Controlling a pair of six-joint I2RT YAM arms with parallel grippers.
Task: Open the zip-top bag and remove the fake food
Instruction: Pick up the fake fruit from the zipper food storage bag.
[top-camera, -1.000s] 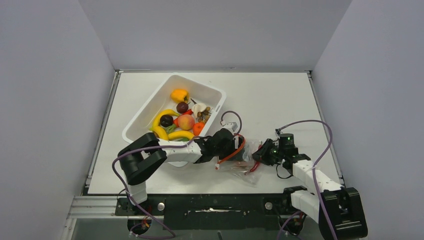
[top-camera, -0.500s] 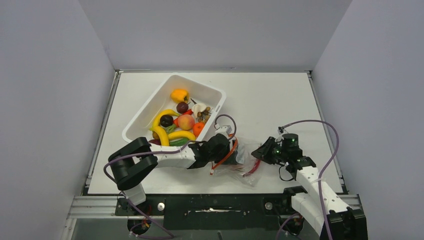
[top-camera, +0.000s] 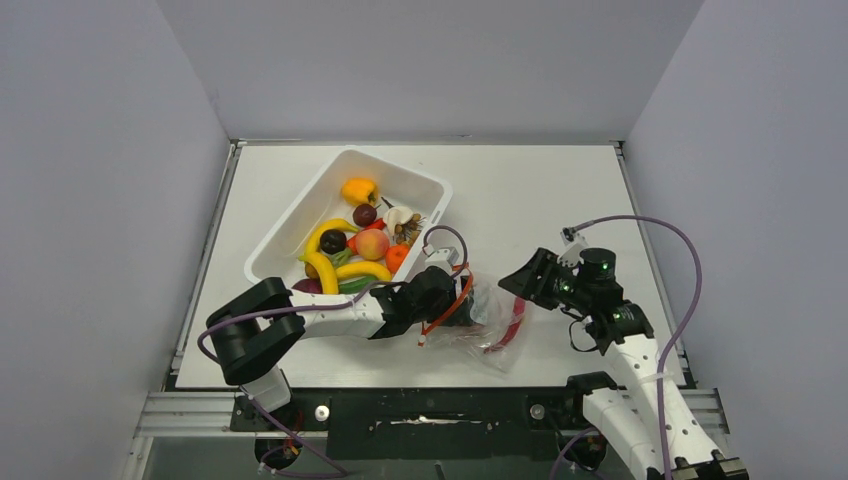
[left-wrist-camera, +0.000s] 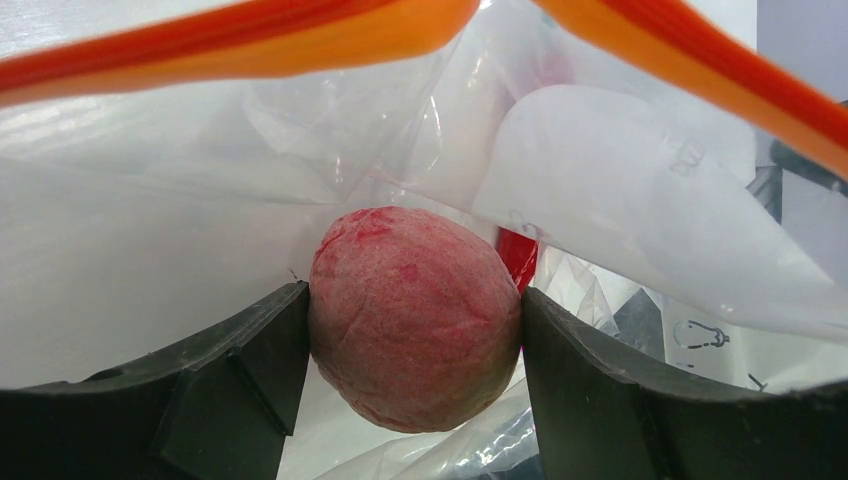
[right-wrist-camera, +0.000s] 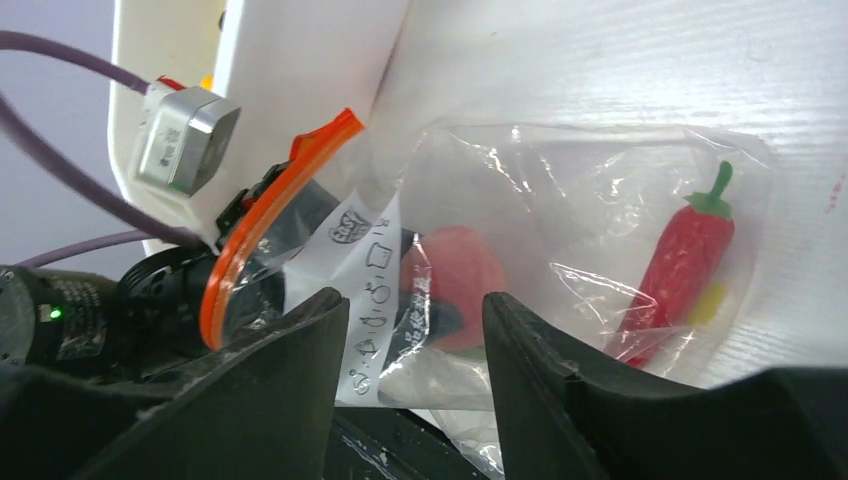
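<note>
The clear zip-top bag lies on the table near the front, its orange zip strip open around my left gripper. In the left wrist view my left gripper is inside the bag, shut on a round red fruit, under the zip strip. A red chili lies in the bag's far end. My right gripper is open and empty, to the right of the bag and clear of it. Its wrist view shows the bag, the chili and the red fruit.
A white tub stands behind the left arm. It holds several toy foods, among them a yellow banana, a peach and a dark plum. The tub's wall shows in the right wrist view. Grey walls enclose the table.
My right gripper has drawn back up, away from the bag's edge. My left gripper has shifted slightly to the left, with the bag's mouth still around it.
</note>
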